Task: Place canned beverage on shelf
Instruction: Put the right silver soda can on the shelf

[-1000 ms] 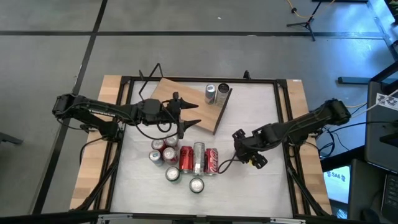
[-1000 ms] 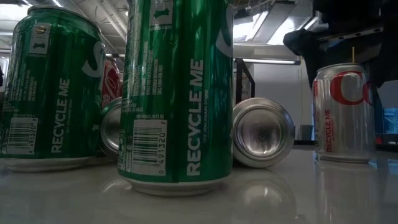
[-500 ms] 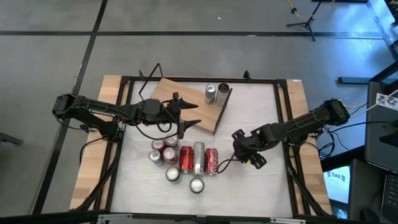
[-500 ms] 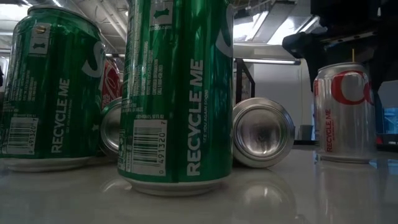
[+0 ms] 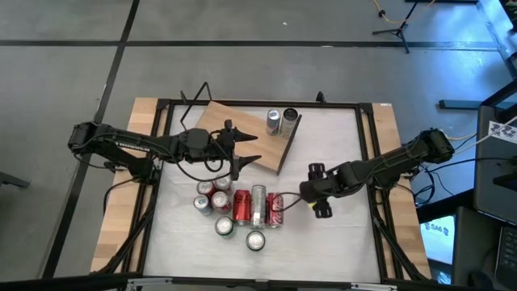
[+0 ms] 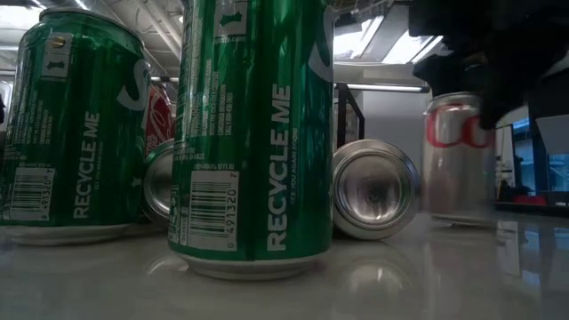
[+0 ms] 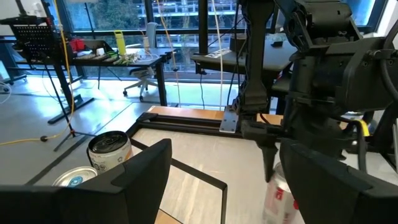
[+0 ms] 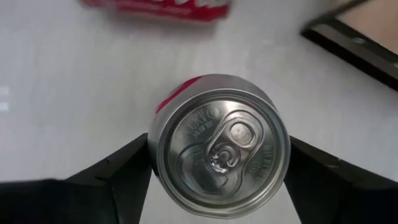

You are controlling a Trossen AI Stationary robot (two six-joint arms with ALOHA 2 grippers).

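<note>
A silver canned beverage [image 8: 219, 146] with red lettering stands upright right of the can cluster; the low view shows it blurred [image 6: 458, 156]. My right gripper [image 5: 307, 194] points steeply down over it and is shut on it, hiding it in the high view. My left gripper [image 5: 249, 158] hangs open and level over the near edge of the shelf [image 5: 230, 125], a light wooden board at the table's far middle. Its fingers show apart in its wrist view [image 7: 230, 186]. Two cans [image 5: 282, 120] stand on the shelf's right end. My right gripper pinches the can's side wall just below the rim [image 8: 153, 155] between its two fingers [image 8: 124, 171], one on each side. The fingers come from above, pointing steeply down. The can stays upright; whether its base is on the tabletop cannot be told.
Several red, silver and green cans [image 5: 238, 212] cluster at the table's middle, some lying down, such as a silver one [image 6: 375, 189] and a red one [image 8: 155, 5] close to the held can. Two green cans [image 6: 253, 133] stand nearest the front edge. A black frame [image 5: 367, 107] rims the table.
My right gripper has rolled about its own pointing line and shifted slightly toward the table's left, its fingers now on both sides of the silver can. The can has moved toward the table's left, nearer the lying cans, still upright.
</note>
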